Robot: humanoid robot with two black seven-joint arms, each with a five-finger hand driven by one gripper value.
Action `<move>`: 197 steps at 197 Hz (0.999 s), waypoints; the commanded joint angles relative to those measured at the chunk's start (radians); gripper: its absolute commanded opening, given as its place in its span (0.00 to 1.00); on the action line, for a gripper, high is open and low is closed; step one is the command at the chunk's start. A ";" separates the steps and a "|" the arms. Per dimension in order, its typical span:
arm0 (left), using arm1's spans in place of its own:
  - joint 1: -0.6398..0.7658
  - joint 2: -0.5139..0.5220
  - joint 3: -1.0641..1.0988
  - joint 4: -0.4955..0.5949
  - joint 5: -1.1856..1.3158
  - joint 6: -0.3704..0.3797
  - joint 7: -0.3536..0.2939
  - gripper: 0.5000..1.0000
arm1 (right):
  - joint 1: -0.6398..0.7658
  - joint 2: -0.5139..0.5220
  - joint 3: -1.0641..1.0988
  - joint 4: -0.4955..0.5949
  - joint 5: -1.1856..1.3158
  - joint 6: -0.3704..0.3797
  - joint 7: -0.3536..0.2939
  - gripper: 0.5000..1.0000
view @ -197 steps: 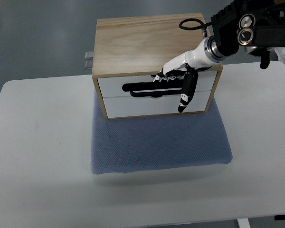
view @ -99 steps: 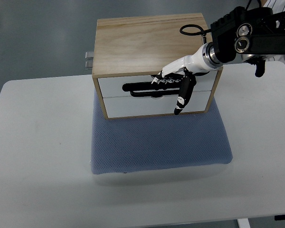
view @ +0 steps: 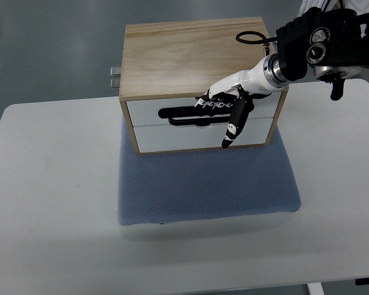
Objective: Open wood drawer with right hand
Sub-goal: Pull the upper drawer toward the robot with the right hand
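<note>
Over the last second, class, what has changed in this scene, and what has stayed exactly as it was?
The right hand has slid slightly left along the black handle of the upper drawer, its fingers staying hooked over it, and its thumb tip now reaches further left across the lower drawer front. Both drawers remain shut; the wooden box, blue mat and table have not moved.

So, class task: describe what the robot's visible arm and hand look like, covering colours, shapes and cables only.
Only the right arm shows. The right hand has a glossy white shell with black fingers; one long finger carries small white markings. A silver ring joins it to a bulky black forearm with round metallic fittings, and a thin black cable loops above the wrist.
</note>
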 commanded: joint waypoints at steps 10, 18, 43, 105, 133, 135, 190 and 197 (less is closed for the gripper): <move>0.000 0.000 0.000 0.000 0.000 0.000 0.000 1.00 | 0.000 0.001 -0.001 0.004 0.001 -0.006 0.001 0.88; 0.000 0.000 0.000 0.000 0.000 0.000 0.000 1.00 | 0.000 0.001 -0.001 0.004 0.001 -0.006 0.001 0.88; 0.000 0.000 0.000 0.000 -0.001 0.000 0.000 1.00 | -0.010 0.000 -0.001 0.006 0.001 -0.005 0.001 0.88; 0.000 0.000 0.000 0.000 0.000 0.000 0.000 1.00 | -0.013 -0.007 -0.002 0.018 0.001 0.015 0.001 0.88; 0.000 0.000 0.000 0.000 -0.001 0.000 0.000 1.00 | -0.003 -0.008 -0.001 0.021 0.001 0.051 0.003 0.88; 0.000 0.000 0.000 0.000 -0.001 0.000 0.000 1.00 | -0.003 -0.008 -0.001 0.021 0.001 0.051 0.003 0.88; 0.000 0.000 0.000 0.000 0.000 0.000 0.000 1.00 | 0.013 -0.025 -0.001 0.039 0.001 0.149 0.011 0.88; 0.000 0.000 0.000 0.000 -0.001 0.000 0.000 1.00 | 0.013 -0.030 -0.001 0.045 0.001 0.155 0.011 0.88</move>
